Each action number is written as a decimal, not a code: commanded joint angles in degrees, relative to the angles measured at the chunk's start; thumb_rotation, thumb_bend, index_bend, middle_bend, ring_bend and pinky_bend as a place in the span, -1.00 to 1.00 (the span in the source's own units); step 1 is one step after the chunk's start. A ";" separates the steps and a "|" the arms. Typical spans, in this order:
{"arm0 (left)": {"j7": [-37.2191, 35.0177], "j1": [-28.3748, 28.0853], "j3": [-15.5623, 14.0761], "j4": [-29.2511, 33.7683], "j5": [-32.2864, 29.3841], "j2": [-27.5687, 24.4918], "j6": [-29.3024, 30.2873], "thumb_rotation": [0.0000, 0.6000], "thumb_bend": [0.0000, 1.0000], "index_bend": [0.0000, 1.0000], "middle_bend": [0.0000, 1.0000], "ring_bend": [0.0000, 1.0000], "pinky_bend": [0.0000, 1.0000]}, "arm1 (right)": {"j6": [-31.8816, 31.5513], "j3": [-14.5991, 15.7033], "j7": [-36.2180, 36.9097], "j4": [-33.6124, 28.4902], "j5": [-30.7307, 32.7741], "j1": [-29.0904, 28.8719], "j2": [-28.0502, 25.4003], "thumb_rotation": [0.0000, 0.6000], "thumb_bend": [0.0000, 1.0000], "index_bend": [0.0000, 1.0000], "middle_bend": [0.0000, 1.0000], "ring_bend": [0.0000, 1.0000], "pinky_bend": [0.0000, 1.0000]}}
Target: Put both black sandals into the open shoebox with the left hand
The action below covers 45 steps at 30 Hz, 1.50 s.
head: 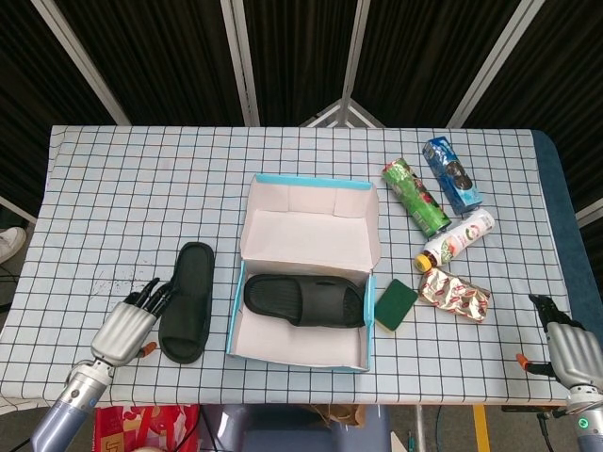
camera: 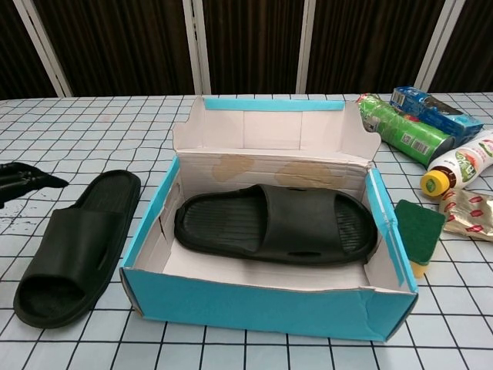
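One black sandal [head: 304, 299] lies flat inside the open shoebox [head: 303, 196], also seen in the chest view as sandal [camera: 277, 223] within the blue-walled shoebox [camera: 262, 310]. The other black sandal [head: 187, 301] lies on the table left of the box, toe end toward me; the chest view shows this sandal [camera: 73, 247] too. My left hand [head: 127, 325] hovers just left of it, fingers stretched out and holding nothing; only its dark fingertips [camera: 23, 179] show at the chest view's left edge. My right hand [head: 565, 347] hangs empty off the table's near right corner.
Right of the box lie a green sponge [head: 396, 303], a crumpled foil packet [head: 455, 294], a white bottle [head: 455, 240], a green can [head: 415, 196] and a blue packet [head: 451, 175]. The table's near edge runs close below my left hand.
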<state>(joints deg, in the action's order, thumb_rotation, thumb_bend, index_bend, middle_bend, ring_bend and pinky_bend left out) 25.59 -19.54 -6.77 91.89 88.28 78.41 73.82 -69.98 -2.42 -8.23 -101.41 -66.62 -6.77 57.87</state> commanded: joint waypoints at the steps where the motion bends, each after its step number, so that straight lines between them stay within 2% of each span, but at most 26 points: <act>1: -0.65 0.14 0.36 -1.40 0.94 1.28 0.19 1.00 -0.61 -0.88 -0.82 -0.92 -0.42 | 0.11 -0.04 -0.06 0.09 0.19 -0.06 0.02 1.00 -0.53 -0.80 -0.80 -0.59 -0.50; 15: -0.26 -0.38 2.74 -5.36 2.11 5.33 -0.25 1.00 -0.61 -0.88 -0.76 -0.92 -0.42 | 0.02 0.24 0.34 -0.21 -0.52 0.04 -0.25 1.00 -0.53 -0.80 -0.80 -0.59 -0.50; 28: -1.07 -0.67 2.14 -6.84 2.75 6.49 -2.36 1.00 -0.67 -0.88 -0.79 -0.92 -0.43 | -0.10 0.29 0.78 -0.24 -0.58 0.21 -0.48 1.00 -0.53 -0.79 -0.80 -0.59 -0.50; 34: -0.76 -0.42 2.74 -8.89 2.63 8.18 -2.03 1.00 -0.67 -0.87 -0.64 -0.92 -0.43 | 0.29 0.38 0.85 -0.24 -0.66 0.06 -0.52 1.00 -0.53 -0.79 -0.80 -0.59 -0.50; 40: -0.61 -0.45 3.11 -9.96 2.88 9.09 -1.81 1.00 -0.66 -0.72 -0.51 -0.91 -0.43 | 0.63 0.32 0.85 -0.14 -0.35 -0.10 -0.52 1.00 -0.53 -0.79 -0.80 -0.59 -0.50; 43: -0.55 -0.38 3.62 -10.41 3.04 9.56 -1.09 1.00 -0.62 -0.57 -0.43 -0.90 -0.43 | 0.73 0.37 0.82 -0.19 -0.41 -0.15 -0.54 1.00 -0.53 -0.79 -0.80 -0.58 -0.50; 45: -0.60 -0.37 3.91 -10.63 3.06 9.78 -0.80 1.00 -0.52 -0.43 -0.32 -0.86 -0.43 | 0.77 0.41 0.87 -0.23 -0.49 -0.16 -0.56 1.00 -0.53 -0.79 -0.80 -0.57 -0.50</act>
<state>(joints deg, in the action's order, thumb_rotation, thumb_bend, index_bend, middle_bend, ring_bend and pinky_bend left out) 24.99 -19.92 -2.90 81.31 91.32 88.14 72.98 -69.21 -2.00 -7.36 -101.64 -67.12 -6.93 57.30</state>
